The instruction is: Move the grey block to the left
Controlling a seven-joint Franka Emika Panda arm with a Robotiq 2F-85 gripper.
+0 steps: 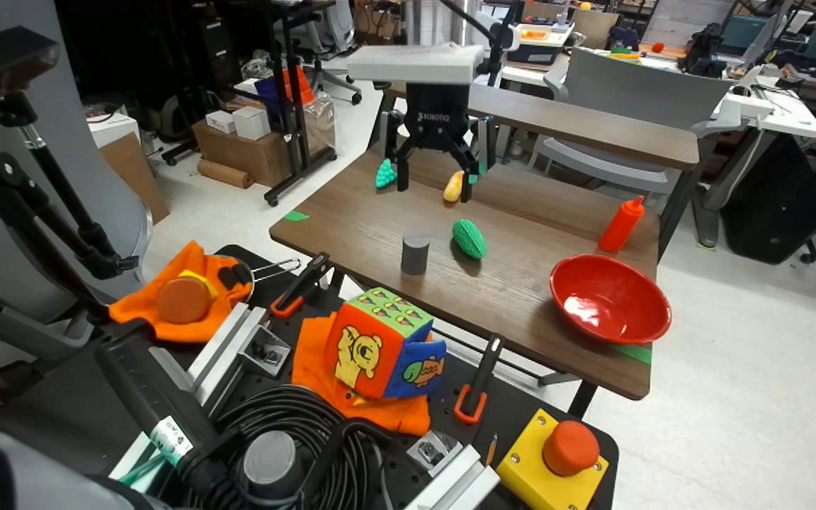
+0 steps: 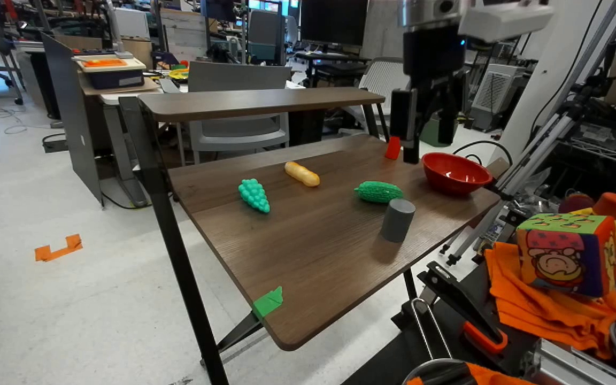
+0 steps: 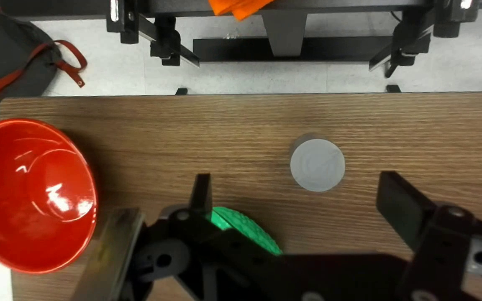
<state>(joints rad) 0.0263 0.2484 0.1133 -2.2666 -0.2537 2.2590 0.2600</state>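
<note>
- Jaws spread wide above the wood-grained surface [image 1: 358,212], pointing down.
- Grey block [image 1: 415,256], a plain cylinder, stands upright near one long edge of the surface.
- Bumpy green piece [image 1: 469,239] lies just beside the block, a gap showing between the two in an exterior view.
- From the wrist view, the block's round top appears between the fingertips [image 3: 400,205], closer to the picture's right-hand one; the jaws hide part of the green piece.
- Red bowl [image 1: 638,304] sits toward one end of the surface, a red bottle [image 1: 622,225] near it.
- Toward the opposite end lie a teal cluster [image 2: 254,195] and a yellow elongated piece [image 2: 302,174], apart.
</note>
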